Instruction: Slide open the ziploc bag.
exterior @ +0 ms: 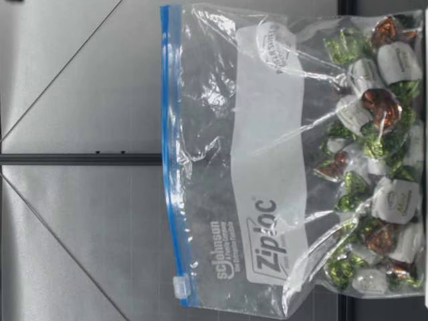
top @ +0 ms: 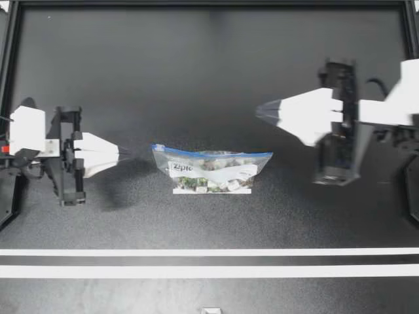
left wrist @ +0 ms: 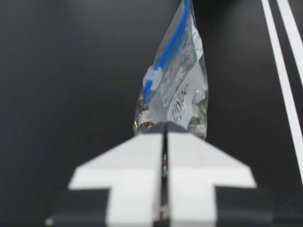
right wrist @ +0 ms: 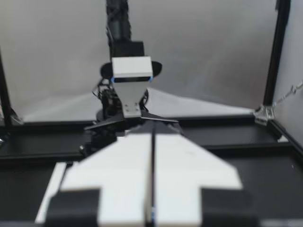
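Your ziploc bag [top: 211, 169] stands mid-table between the arms, blue seal on top, its slider [left wrist: 152, 75] at the end facing the left gripper [top: 121, 155] (fingers pressed together, empty). The right gripper [top: 258, 111], likewise closed on nothing, is clear of the bag's other end.

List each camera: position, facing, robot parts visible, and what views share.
Top: overhead, looking down; left gripper, right gripper, clear blue-sealed plastic candy bag.
Low: table height, facing the bag; no robot.
Left wrist: behind left gripper, facing the bag.
Right wrist: behind right gripper, facing left arm.
Shared: bag, all but right wrist.
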Tool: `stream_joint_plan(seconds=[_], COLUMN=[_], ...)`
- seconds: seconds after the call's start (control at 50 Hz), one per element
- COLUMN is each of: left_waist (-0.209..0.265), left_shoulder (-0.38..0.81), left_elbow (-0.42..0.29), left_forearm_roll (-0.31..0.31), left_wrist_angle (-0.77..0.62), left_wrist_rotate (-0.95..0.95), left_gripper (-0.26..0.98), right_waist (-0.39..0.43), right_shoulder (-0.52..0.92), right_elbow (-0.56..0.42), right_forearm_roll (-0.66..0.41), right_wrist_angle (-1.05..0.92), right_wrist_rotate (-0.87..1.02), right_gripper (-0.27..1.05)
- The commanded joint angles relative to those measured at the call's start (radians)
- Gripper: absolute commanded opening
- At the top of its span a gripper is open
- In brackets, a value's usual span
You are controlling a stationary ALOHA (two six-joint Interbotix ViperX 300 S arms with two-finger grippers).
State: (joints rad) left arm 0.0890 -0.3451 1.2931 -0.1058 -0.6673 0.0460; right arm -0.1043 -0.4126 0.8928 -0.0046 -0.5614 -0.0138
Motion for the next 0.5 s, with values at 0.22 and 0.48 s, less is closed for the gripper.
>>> stream_joint_plan(seconds=[0.22,0.48], left_waist=[0.017,0.017], left_shoulder=[0.072,0.163], left_elbow=[-0.052,-0.120], left_forearm_roll=[-0.046,-0.046], left_wrist_angle=[-0.017,-0.044], left_wrist_rotate=[0.002,-0.009], left_gripper=[0.37,0.38], right_waist=[-0.026,-0.026], right_shoulder=[0.213,0.354], right_elbow=[-0.219,-0.365], right_forearm_roll=[-0.017,-0.017], right_wrist_angle=[0.112,0.212], right_wrist_rotate=[-0.078,-0.114], right_gripper=[0.22,0.40])
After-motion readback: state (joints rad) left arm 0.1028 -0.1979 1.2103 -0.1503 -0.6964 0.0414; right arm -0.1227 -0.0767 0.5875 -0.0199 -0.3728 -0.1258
